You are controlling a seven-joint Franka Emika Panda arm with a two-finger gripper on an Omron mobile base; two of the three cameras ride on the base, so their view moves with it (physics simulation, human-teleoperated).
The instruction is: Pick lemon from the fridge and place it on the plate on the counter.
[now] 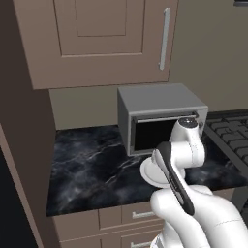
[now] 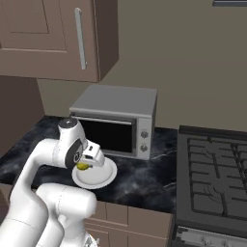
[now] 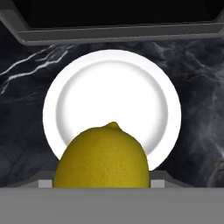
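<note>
Gripper [image 2: 87, 165] closed on the lemon [image 3: 101, 156], hanging over the plate [image 3: 57, 111]. Hand view: lemon at bottom centre, covering the plate's lower rim; plate sits mid-frame on the black veined counter [image 3: 26, 78], just below the microwave [image 3: 113, 30] front edge along the top. Right base view: lemon is a yellow spot at centre left, under the hand, above the plate's left part. Left base view: arm covers most of the plate, rim showing at lower centre

Grey microwave [image 2: 118, 123], stove [image 2: 214, 181], wall cabinet [image 1: 97, 38].
</note>
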